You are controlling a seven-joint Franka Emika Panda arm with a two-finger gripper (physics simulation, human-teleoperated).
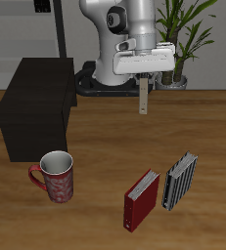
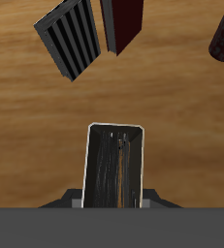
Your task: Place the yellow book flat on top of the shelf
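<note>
My gripper (image 1: 144, 79) is shut on the yellow book (image 1: 143, 96) and holds it by its upper end, so the book hangs upright well above the wooden table. In the wrist view the book (image 2: 113, 165) sticks straight out from between the jaws, narrow side toward the camera. The shelf (image 1: 36, 103), a large dark brown-black cabinet, stands on the table off to the side, apart from the gripper. Its flat top is bare and lies lower than the held book.
A red patterned mug (image 1: 56, 176) stands in front of the shelf. A red book (image 1: 141, 200) and a black-and-grey striped book (image 1: 179, 180) stand near the table's front edge, also in the wrist view (image 2: 123, 21) (image 2: 70, 34). A potted plant (image 1: 183, 39) stands at the back.
</note>
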